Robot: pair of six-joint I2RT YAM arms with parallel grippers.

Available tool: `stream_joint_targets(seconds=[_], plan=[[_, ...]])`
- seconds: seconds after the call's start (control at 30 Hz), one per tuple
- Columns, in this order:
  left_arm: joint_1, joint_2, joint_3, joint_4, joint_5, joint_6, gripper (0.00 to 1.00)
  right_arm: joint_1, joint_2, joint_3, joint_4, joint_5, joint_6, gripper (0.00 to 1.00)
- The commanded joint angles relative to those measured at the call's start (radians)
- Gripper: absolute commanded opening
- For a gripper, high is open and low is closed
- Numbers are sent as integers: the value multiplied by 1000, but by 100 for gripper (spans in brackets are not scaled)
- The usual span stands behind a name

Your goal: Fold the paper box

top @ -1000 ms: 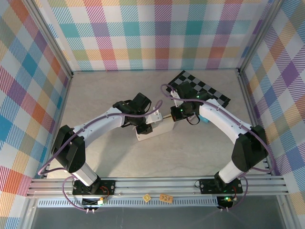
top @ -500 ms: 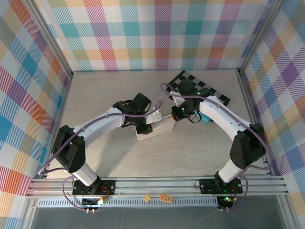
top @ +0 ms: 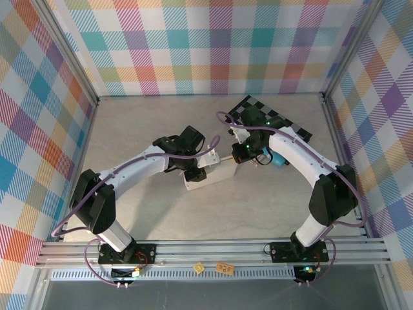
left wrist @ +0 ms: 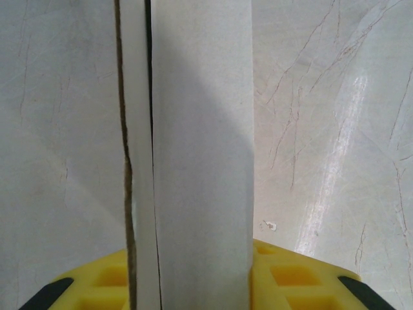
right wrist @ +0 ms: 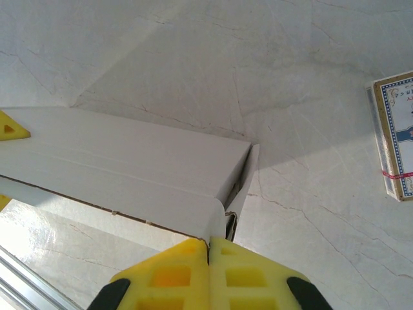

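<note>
Left wrist view. CHECKER: State the tool condition, then work outward.

OPERATOR: Left gripper (left wrist: 193,287) is clamped on the paper box (left wrist: 200,142), with one yellow finger (left wrist: 97,284) on each side of the body. Right gripper (right wrist: 208,258) is almost fully closed, with the thin cardboard edge at the box's end corner between its tips. Its tips sit just beside the box's end flap.

CHECKER: Location of the box?

OPERATOR: On the table (top: 148,129), mid-field, between the two grippers and near the checkered board (top: 290,127). A printed packet (right wrist: 395,135) lies on the table apart from the box, off to one side of that end.

CHECKER: Progress?

OPERATOR: Judged well advanced. The long panels are folded into a closed rectangular body. Two items are left:
- A dark seam runs along the body in the left wrist view (panels not seated flush).
- The end flap at the right gripper stands ajar with a gap behind it, so that end needs tucking.

The opposite end cannot be read.

CHECKER: Orientation?

OPERATOR: Standing on its long narrow side. The long axis runs diagonally in the top external view, from near-left to far-right. The far-right end faces the right gripper. The left gripper grips across the axis, toward the near-left half.
</note>
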Motion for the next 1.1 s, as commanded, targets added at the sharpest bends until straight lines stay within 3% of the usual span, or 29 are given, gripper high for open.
stream_joint_targets(seconds=[0.0, 1.07], plan=[[11, 22, 10, 2, -11, -11, 31, 1, 1, -30, -33, -43, -2, 0], [24, 45, 37, -10, -25, 0, 31, -6, -33, -95, 31, 92, -164, 0]])
